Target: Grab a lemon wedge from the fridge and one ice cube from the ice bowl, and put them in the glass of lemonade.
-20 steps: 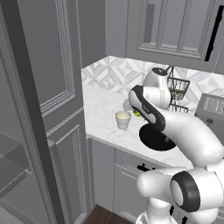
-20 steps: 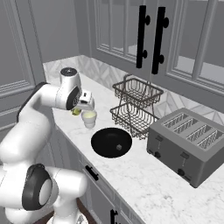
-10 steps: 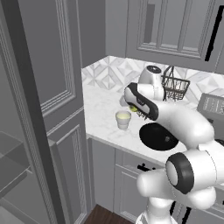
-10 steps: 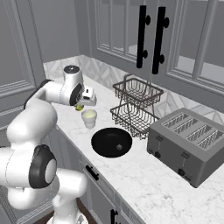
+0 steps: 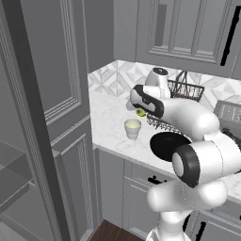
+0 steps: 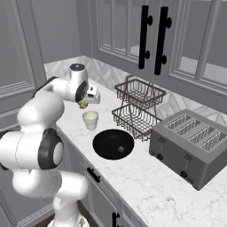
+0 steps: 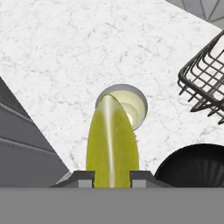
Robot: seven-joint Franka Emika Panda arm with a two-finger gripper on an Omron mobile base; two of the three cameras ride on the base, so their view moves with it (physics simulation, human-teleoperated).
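Observation:
My gripper is shut on the yellow lemon wedge, which sticks out between the two dark fingertips in the hand view. The wedge hangs a little above and behind the glass of lemonade, a small pale cup with yellow liquid on the white marble counter. In the right base view the wedge sits just above and left of the cup. The wide black ice bowl lies right beside the cup. A fridge shelf shows at the lower left.
A black wire dish rack stands behind the bowl, and a grey toaster sits to its right. Grey panelled cabinets with black handles hang above. A tall grey cabinet side closes off the counter's left end.
The gripper with the lemon wedge has risen slightly and shifted back over the counter, staying near the cup. The arm's elbow has swung round.

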